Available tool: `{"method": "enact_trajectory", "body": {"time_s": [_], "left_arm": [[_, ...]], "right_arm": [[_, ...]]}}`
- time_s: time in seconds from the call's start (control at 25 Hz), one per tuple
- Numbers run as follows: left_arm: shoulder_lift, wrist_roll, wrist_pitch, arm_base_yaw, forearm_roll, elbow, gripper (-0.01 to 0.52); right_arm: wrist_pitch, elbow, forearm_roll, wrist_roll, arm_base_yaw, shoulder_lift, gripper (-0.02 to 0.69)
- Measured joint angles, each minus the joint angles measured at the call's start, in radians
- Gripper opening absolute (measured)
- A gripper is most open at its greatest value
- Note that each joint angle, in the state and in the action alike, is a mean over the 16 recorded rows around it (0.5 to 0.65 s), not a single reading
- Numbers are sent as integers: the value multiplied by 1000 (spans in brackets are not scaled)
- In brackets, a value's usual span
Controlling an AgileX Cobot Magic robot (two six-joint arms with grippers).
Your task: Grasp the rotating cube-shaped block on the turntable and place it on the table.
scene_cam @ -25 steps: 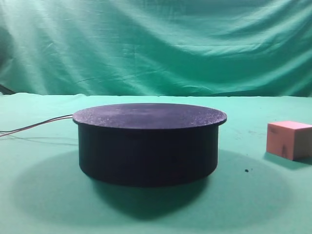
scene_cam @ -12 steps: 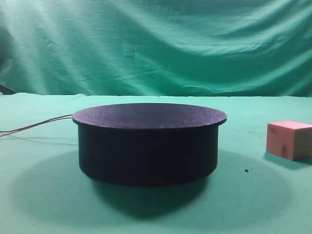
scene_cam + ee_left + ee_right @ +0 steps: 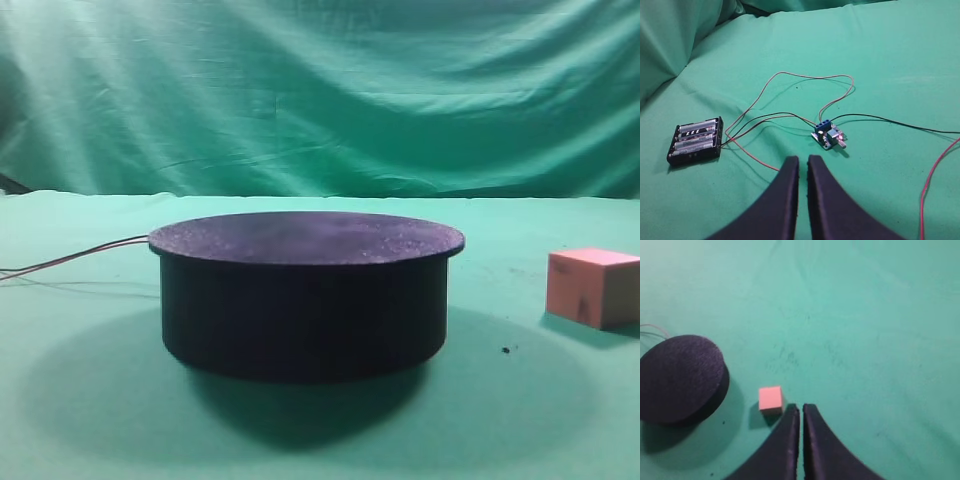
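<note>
green table [image 3: 560,400], then turntable [image 3: 305,295] left of the right gripper [image 3: 801,407], fingers nearly touching; cube-shaped block [image 3: 770,399] on cloth just left of its fingertips. only the left wrist view shows the left gripper [image 3: 803,159], fingers narrow, facing a battery holder [image 3: 695,141] and circuit board [image 3: 828,135].

The cube-shaped block [image 3: 593,286] is cut by the right edge in the exterior high view. The wires [image 3: 75,258] are cut at the left edge there. The turntable [image 3: 680,377] is clipped by the left edge in the right wrist view. A red wire [image 3: 935,187] is cut off at the bottom of the left wrist view.
</note>
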Motion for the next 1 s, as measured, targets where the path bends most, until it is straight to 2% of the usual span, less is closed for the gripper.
{"method": "enact_trajectory", "body": {"time_s": [0.36,0.6,1.0], "left_arm": [[0,0,0,0,0,0,0],[0,0,0,0,0,0,0],[0,0,0,0,0,0,0]], "right_arm": [[-145,264,48,-60,-176,-244,0],[-163,341,51,-87,-197,-329,0],[-171,358,51,-97,-198,-341,6]]}}
